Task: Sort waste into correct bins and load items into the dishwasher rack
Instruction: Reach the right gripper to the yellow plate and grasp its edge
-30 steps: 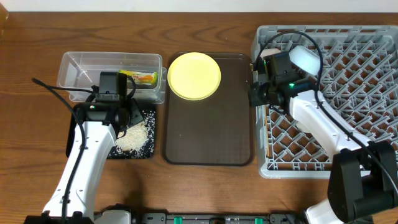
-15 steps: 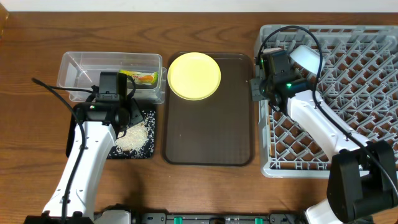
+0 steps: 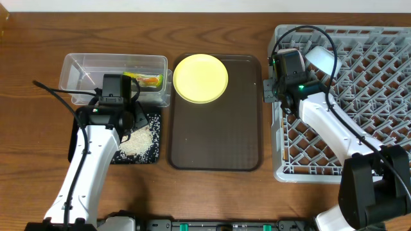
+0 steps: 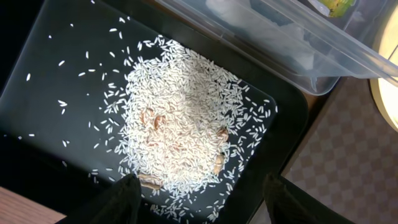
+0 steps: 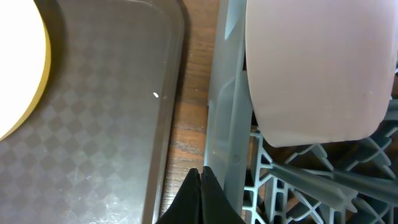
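Green-yellow wrapper is binned, white rice still on black tray, round yellow plate outstanding left of grey pegged rack; left gripper spread, right gripper pressed together.

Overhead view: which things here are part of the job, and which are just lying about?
Part of the job: yellow plate, clear tub, snack wrapper, black tray, rice, dishwasher rack, pale bowl.
Lying about: brown serving tray, wooden table.
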You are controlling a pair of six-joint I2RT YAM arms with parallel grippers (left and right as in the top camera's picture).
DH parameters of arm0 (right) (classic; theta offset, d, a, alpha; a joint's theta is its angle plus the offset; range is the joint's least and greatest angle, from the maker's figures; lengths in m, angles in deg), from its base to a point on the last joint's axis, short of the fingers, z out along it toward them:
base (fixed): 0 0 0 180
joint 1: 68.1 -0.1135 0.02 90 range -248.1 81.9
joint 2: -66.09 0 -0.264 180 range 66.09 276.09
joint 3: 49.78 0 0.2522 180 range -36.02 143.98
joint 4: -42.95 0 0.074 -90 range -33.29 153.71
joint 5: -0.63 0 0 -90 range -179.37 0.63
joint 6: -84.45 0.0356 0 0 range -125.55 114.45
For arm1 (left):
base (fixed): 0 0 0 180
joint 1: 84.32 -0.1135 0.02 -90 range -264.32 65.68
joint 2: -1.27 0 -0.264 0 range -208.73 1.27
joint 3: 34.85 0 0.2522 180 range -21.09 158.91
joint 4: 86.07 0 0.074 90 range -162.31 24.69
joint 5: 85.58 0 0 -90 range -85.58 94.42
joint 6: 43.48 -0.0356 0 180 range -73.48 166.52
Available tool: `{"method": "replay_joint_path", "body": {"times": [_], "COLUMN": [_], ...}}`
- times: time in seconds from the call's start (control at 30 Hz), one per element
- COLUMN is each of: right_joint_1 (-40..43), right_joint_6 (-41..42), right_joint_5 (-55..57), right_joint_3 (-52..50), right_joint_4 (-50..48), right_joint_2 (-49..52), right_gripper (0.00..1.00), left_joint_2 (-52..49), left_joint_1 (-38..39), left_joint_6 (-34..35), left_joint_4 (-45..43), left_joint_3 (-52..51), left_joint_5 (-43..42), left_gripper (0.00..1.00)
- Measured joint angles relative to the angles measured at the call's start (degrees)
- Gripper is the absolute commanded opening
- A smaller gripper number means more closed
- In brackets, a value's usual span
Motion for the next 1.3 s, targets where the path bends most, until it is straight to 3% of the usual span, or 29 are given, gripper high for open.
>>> {"method": "replay_joint_path", "body": {"times": [0.2,0.4,0.57,0.9,1.3], "right_joint_1": [0.0,1.6,-0.5,-11.1,-11.5], "right_joint_6": [0.0,0.4,0.5,0.7,9.2], "right_joint_5": [-0.2,-9.6,-18.8,-10.1,-5.5], "right_joint_3": [0.0,0.0,-0.1,0.0,-0.1], "right_joint_4": [-0.2,-5.5,-13.2,-22.5,-28.5], "right_joint_2": [0.0,0.1,0.3,6.7,17.7], "right_gripper": [0.04,0.29,0.41,0.43,0.42], "left_joint_2": [0.0,0.0,0.0,0.0,0.0], "left_joint_1": [0.0,0.0,0.0,0.0,0.0], "left_joint_6": [0.0,0.0,0.0,0.0,0.0], "left_joint_4": [-0.1,-0.1,-0.1,-0.2,-0.2], "left_joint_3": [0.0,0.0,0.0,0.0,0.0], "left_joint_5": [0.0,0.0,0.0,0.0,0.0], "left_gripper": [0.66,0.66,0.66,0.66,0.66]}}
